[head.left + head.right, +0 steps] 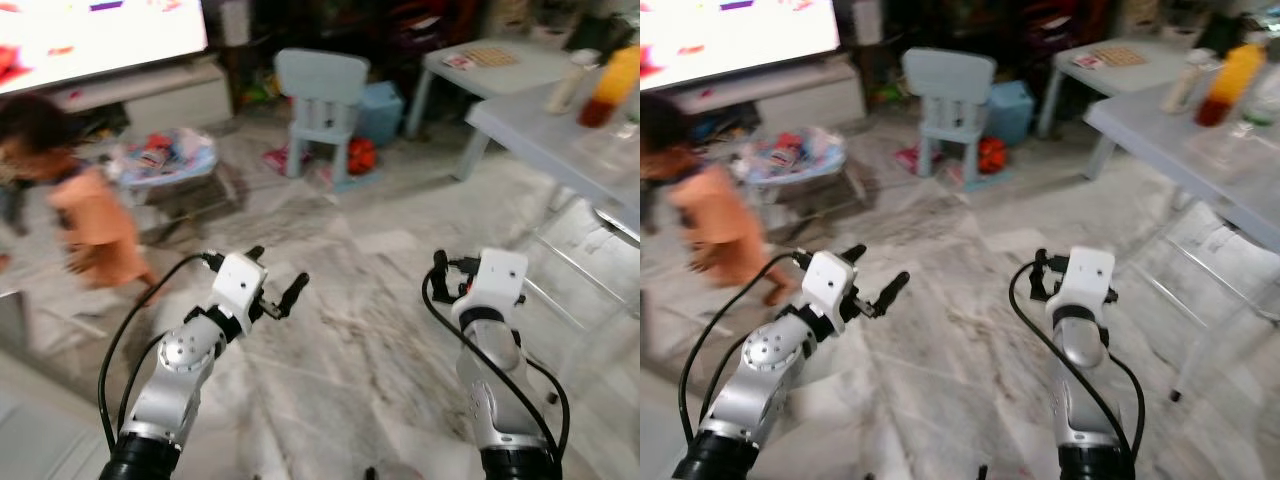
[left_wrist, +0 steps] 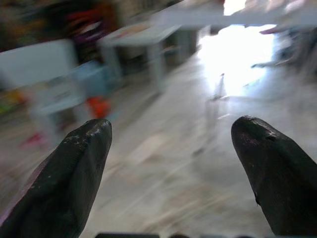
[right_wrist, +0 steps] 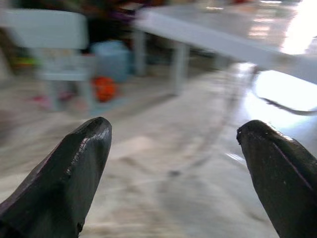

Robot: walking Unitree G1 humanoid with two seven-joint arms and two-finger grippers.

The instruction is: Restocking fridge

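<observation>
We see both arms raised over the marble floor (image 1: 350, 330). Left gripper (image 1: 275, 280), lower left, fingers spread, holding nothing. Right gripper (image 3: 173, 148), lower right, fingers parted, holding nothing. An orange bottle (image 1: 612, 85) stands upright, long axis vertical, on the grey table (image 1: 540, 130) upper right. Blue child's chair (image 1: 322, 105) top centre; a blurred person (image 1: 85, 215) at left.

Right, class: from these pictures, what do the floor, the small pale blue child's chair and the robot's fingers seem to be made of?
The grey-veined floor looks like polished marble or marble-look tile: veining, tile joints, bright glare. The small pale blue child's chair seems moulded plastic: one even colour, rounded edges, smooth matt surface. The black fingers of the left gripper look like matt rubber or plastic, slightly scuffed; which one is unclear.
</observation>
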